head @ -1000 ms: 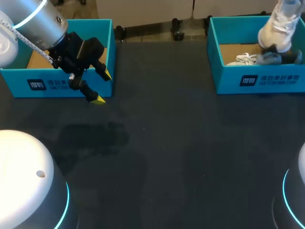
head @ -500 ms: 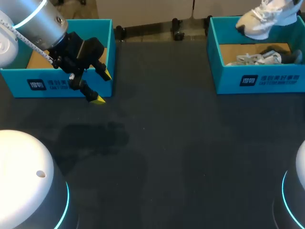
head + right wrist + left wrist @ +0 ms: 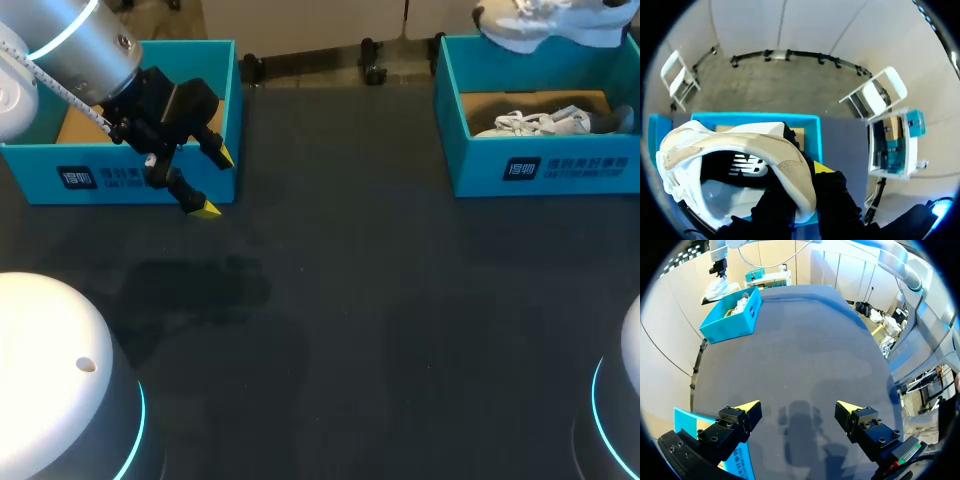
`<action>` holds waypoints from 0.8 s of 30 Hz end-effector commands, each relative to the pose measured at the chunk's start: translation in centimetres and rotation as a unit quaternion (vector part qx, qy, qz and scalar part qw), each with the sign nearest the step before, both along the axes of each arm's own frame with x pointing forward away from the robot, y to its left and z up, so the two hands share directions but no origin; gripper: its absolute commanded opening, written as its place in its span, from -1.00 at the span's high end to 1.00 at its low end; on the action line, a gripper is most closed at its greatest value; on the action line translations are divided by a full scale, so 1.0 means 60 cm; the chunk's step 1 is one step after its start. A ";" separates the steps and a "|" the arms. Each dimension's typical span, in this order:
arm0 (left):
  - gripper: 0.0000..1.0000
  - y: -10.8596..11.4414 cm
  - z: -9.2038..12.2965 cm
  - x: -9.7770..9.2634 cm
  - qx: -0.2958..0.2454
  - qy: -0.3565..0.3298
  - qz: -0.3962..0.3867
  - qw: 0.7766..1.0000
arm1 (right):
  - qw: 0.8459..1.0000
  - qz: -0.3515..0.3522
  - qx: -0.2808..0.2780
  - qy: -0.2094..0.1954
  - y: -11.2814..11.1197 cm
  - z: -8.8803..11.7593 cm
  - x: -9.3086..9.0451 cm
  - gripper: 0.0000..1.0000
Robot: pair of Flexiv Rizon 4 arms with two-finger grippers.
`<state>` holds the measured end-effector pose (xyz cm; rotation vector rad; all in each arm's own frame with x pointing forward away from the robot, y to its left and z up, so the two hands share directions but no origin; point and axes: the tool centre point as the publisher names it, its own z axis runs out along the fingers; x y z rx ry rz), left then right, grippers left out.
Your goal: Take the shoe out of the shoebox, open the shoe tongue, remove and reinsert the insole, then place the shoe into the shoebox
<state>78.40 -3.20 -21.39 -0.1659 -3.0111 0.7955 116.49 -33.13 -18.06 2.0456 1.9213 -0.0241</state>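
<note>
Compared with one second earlier, the white shoe [image 3: 540,28] has been turned above the right shoebox [image 3: 540,170]. It hung toe-down over the box's far right corner then. It now lies roughly level above the far rim, shifted toward the middle of the table and partly cut off at the head view's upper edge. The left arm [image 3: 70,40] and its pincer have not moved.

Dark table [image 3: 380,300]: carries two teal boxes, well apart, at its far side.

Left shoebox [image 3: 120,180]: open at the top, with a brown cardboard floor showing behind the left arm.

Right shoebox: open at the top, and holds a second shoe [image 3: 540,122], pale with loose laces, lying on its cardboard floor.

Left arm: enters from the left and crosses above the left shoebox.

White shoe: held clear of the box. In the right wrist view its opening faces the camera and shows a dark interior.

Right gripper [image 3: 807,170]: clamped on the shoe's collar, with one finger inside the opening and one outside. Only one yellow tip shows past the shoe's edge.

Left gripper [image 3: 216,182]: fingers spread wide apart with nothing between them, hanging above the table just beside the near right corner of the left shoebox.
</note>
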 end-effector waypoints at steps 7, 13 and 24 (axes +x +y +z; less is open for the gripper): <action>-1.00 0.001 0.000 -0.002 0.001 -0.001 0.000 1.000 | 0.999 -0.034 0.004 -0.002 0.003 0.006 0.005 1.00; -1.00 0.001 0.000 -0.002 0.001 -0.001 0.000 1.000 | 1.000 -0.025 -0.007 -0.002 0.006 -0.003 -0.004 1.00; -1.00 0.001 0.000 -0.002 0.001 -0.001 0.000 1.000 | 0.998 -0.040 -0.038 -0.006 0.001 -0.046 -0.017 1.00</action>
